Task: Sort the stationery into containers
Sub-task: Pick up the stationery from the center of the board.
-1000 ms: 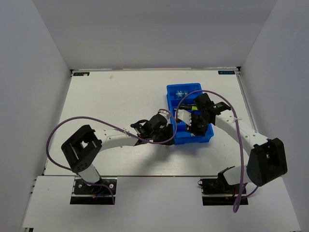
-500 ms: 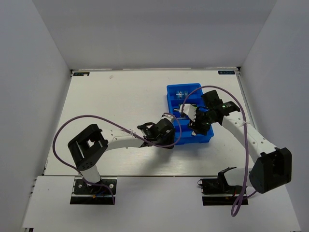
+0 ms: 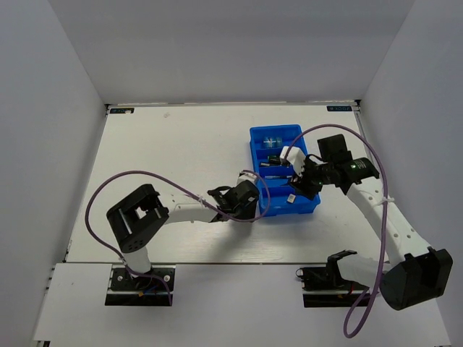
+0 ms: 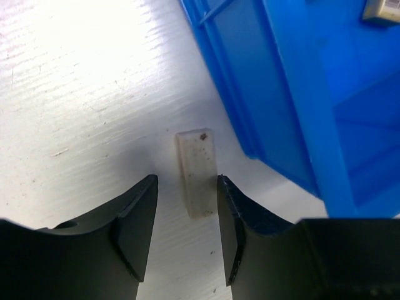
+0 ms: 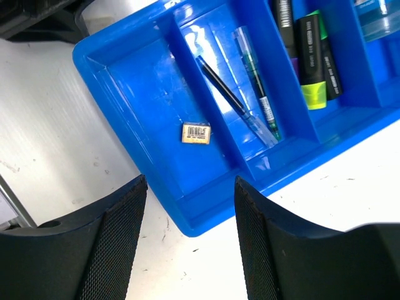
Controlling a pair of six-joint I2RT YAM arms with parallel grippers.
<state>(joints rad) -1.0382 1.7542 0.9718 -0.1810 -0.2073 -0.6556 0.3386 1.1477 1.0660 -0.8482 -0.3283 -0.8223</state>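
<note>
Top view: tray (image 3: 255,142) at centre right, left pincer (image 3: 249,200) at its lower-left corner, right pincer (image 3: 299,184) over its right side.

Left wrist: fingers apart, eraser (image 4: 197,175) on the surface (image 4: 75,75) between them, beside the tray.

Right wrist: pincer spread and empty above tan piece (image 5: 196,132), pens (image 5: 240,103) and highlighters (image 5: 315,56), each in its own compartment.

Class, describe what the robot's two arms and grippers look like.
Left arm and right arm: white links, bulky black joints. A purple cable loops along each. The left fingers are smooth black; the right fingers are mesh-textured black.
</note>
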